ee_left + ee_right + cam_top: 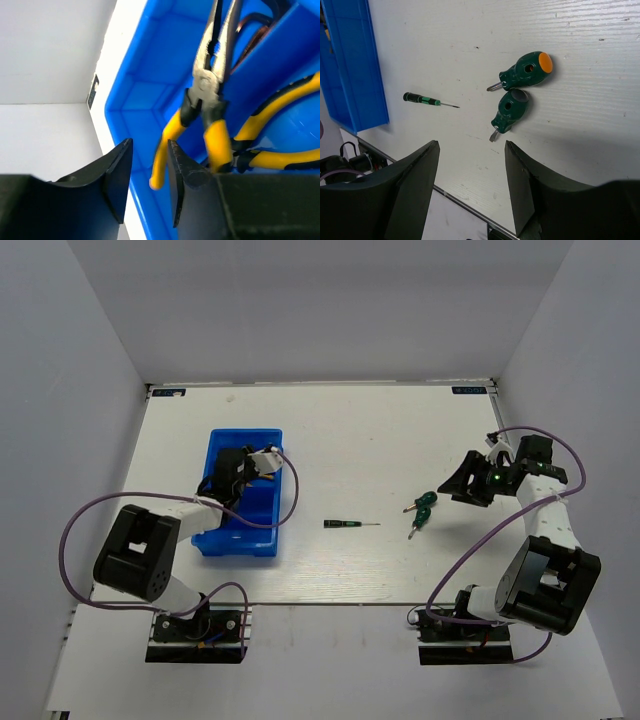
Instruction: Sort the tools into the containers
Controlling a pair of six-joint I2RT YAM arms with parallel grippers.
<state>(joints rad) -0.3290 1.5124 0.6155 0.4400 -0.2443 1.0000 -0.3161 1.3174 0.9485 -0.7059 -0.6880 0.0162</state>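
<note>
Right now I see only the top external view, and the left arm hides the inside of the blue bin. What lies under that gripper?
Observer: Yellow-handled pliers are in the blue bin, just beyond the left gripper, whose jaws stand apart.
Operator: Anything else in there?
Observer: A second pair of pliers, with yellow and black handles, lies beside the first.
Operator: What are the two green tools on the right?
Observer: Both are stubby. The orange-capped screwdriver seems to have a cross tip, the grey-capped screwdriver a flat one.
</note>
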